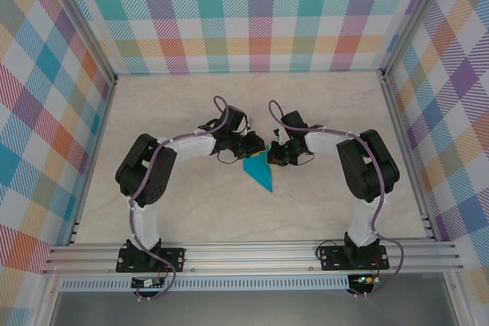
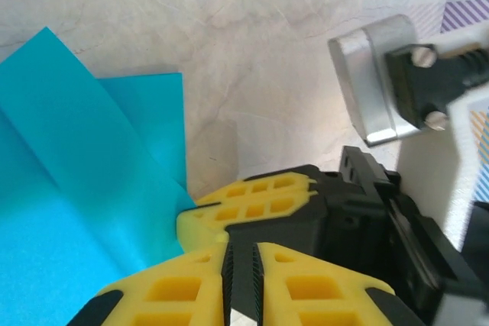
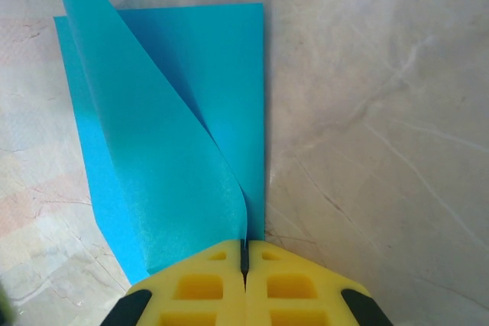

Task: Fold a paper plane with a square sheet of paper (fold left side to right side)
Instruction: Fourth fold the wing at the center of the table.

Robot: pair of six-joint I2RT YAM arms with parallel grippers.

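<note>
The square sheet of paper is teal-blue and creased into a smaller pointed shape, lying mid-table between the two arms. In the right wrist view one flap of the paper curls up off the lower layer, and my right gripper is shut on that flap's near edge. My left gripper hovers at the paper's back edge. Its jaws stand a narrow slit apart with nothing between them. The right gripper's yellow fingers sit directly in front of it, at the paper's corner. From above, the left gripper and right gripper nearly touch.
The marbled tabletop is bare around the paper. Plaid walls close off the back and both sides. An aluminium rail runs along the near edge. The right arm's silver wrist bracket hangs close to my left gripper.
</note>
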